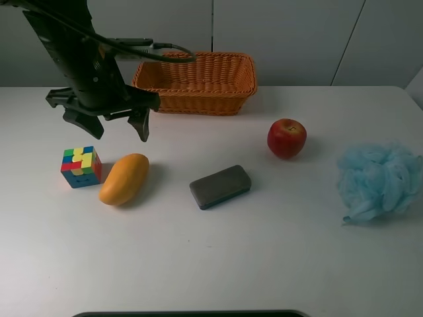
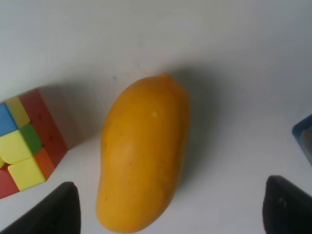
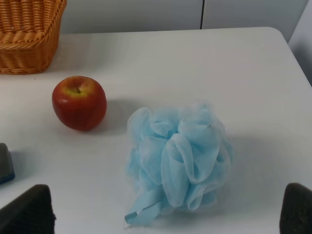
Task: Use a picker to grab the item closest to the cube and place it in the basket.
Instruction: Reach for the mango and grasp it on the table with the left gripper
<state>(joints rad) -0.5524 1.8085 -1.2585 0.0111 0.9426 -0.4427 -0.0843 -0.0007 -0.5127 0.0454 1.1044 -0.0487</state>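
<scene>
1. Hovering over the table (image 1: pixel 211 264) in the high view, the left gripper (image 1: pixel 117 130) hangs at about 12 o'clock from the mango (image 1: pixel 123 178), jaws spread wide and nothing between them.
2. Look at the left wrist view: both dark fingertips (image 2: pixel 53 209) sit well out to either side of the fruit, touching neither it nor the table.
3. The mango lies on its side at 3 o'clock from the cube (image 1: pixel 80 167). It is just beside the cube, and the wrist view shows a thin strip of table between the two.
4. That multicoloured cube stands flat on the table, a red face turned toward the mango.
5. Over to the basket (image 1: pixel 195 89): woven orange wicker, at roughly 1 o'clock from the mango, up against the far edge of the table, well apart from the fruit.
6. A grey-blue block (image 1: pixel 220 187) rests at 3 o'clock from the mango, near it but not touching.
7. A red apple (image 1: pixel 286 137) sits upright at 2 o'clock from that block.
8. A pale blue bath pouf (image 1: pixel 379 181) lies at 4 o'clock from the apple, near the table's right edge.
9. The right gripper (image 3: pixel 161 212) shows only in its own wrist view: fingers set far apart, holding nothing, with the pouf lying on the table ahead of them.
</scene>
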